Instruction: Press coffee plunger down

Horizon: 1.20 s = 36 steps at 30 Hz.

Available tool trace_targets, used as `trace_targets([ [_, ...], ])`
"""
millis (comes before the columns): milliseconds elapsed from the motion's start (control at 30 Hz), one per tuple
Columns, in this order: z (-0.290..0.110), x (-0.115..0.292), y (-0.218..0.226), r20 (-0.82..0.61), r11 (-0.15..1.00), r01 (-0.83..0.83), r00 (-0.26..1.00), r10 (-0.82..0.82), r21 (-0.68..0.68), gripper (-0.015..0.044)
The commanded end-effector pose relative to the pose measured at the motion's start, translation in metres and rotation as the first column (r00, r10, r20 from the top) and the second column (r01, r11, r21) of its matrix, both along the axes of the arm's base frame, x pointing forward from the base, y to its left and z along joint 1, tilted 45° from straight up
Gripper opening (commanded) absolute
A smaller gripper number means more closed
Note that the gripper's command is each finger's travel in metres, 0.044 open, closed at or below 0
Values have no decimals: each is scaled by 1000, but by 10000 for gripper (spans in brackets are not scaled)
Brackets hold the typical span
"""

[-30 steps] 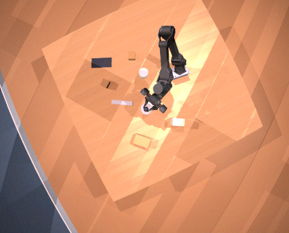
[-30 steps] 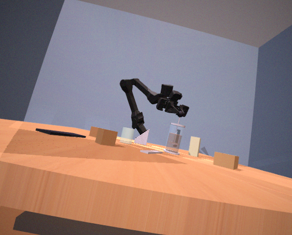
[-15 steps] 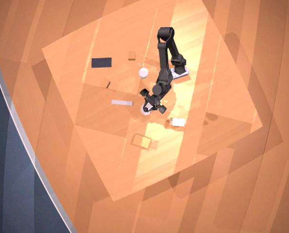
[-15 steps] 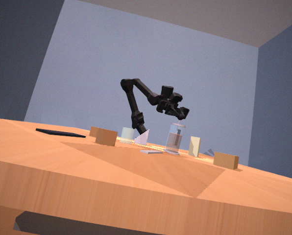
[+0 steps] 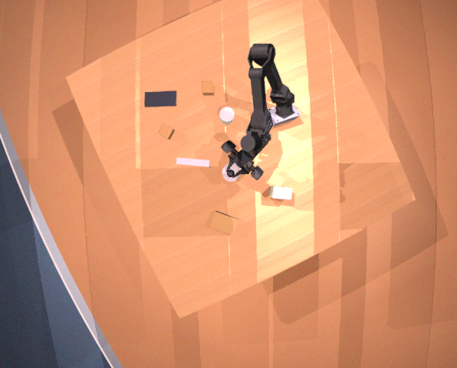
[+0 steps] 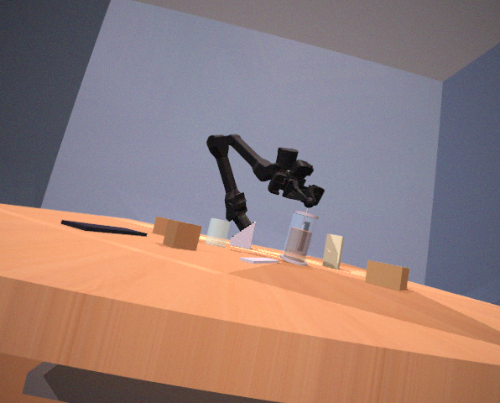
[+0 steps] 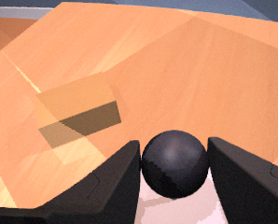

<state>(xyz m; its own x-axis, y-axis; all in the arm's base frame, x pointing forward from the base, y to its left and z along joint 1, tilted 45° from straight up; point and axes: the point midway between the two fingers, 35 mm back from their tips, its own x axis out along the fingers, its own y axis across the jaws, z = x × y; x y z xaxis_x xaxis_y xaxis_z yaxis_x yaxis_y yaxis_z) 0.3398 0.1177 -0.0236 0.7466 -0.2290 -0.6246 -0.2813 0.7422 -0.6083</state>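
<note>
Gripper (image 5: 231, 172) (image 6: 309, 201) (image 7: 173, 147): closed on the round black plunger knob (image 5: 231, 173) (image 6: 309, 202) (image 7: 174, 164), one fingertip against each side.
Plunger rod (image 6: 307, 210): a short stretch exposed between knob and lid; the plunger is not fully down.
Coffee press (image 5: 225, 175) (image 6: 297, 244) (image 7: 176, 210): directly beneath the gripper, base on the table (image 5: 173, 257) (image 6: 198, 290) (image 7: 176, 70); clear-walled, with a pale lid and base. It serves as the centre of the clock for the positions below, as seen from above.
Pale strip (image 5: 192, 162) (image 6: 258, 260): lying flat, between 9 and 10 o'clock, near the press.
Brown block (image 5: 222, 222) (image 6: 384, 275) (image 7: 76, 98): 6 o'clock.
Whitish block (image 5: 281, 192) (image 6: 333, 251): between 3 and 4 o'clock.
White cup-like cylinder (image 5: 226, 114) (image 6: 217, 229): 12 o'clock, upright.
Arm base (image 5: 297, 113) (image 6: 246, 240): between 1 and 2 o'clock.
Tan block (image 5: 166, 130) (image 6: 181, 235): 10 o'clock.
Small tan block (image 5: 208, 87) (image 6: 161, 226): between 11 and 12 o'clock.
Dark slab (image 5: 160, 99) (image 6: 102, 227): between 10 and 11 o'clock, flat and well apart from the press.
</note>
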Motion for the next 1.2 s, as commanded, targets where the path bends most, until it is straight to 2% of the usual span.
trace_targets([
  [0,-5,-1,-5,-17,1000,8,1000,-8,-19,121],
  [733,-1,1,0,-4,1000,1,1000,-1,-4,121],
  [1133,-1,1,0,-4,1000,1,1000,-1,-4,436],
  [1167,-1,1,0,-4,1000,1,1000,-1,-4,440],
])
